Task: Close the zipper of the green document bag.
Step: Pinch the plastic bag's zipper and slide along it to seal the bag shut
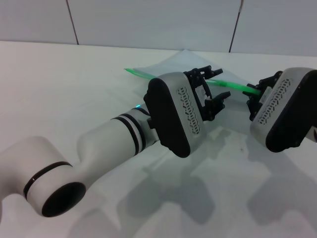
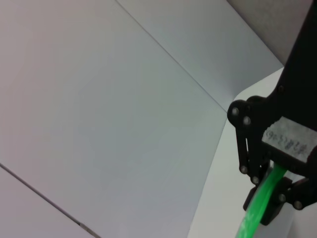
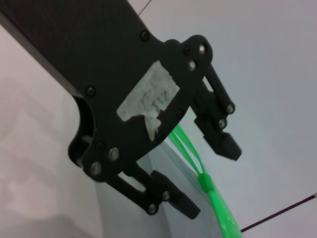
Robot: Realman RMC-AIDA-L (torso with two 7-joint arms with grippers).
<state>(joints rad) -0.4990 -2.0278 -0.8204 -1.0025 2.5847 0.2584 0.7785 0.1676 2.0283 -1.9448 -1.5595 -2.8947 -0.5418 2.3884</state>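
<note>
Fingers of the right gripper stand apart just over the zipper [image 1: 233,85], a green strip running left to right along the far edge of the green document bag [image 1: 183,63], which is raised off the white table [image 1: 59,94]. Farther left, the left gripper is clamped on that strip. The right wrist view alone shows the zipper's split tracks meeting at a green slider [image 3: 204,180] beside the right gripper's open fingers, so by this view the right is nearer.

One green document bag [image 1: 185,67] is lying on one white table [image 1: 74,84], carrying one zipper [image 1: 233,85] along its edge. Two grippers are working over it: one left gripper [image 1: 213,91] and one right gripper [image 1: 257,96].
</note>
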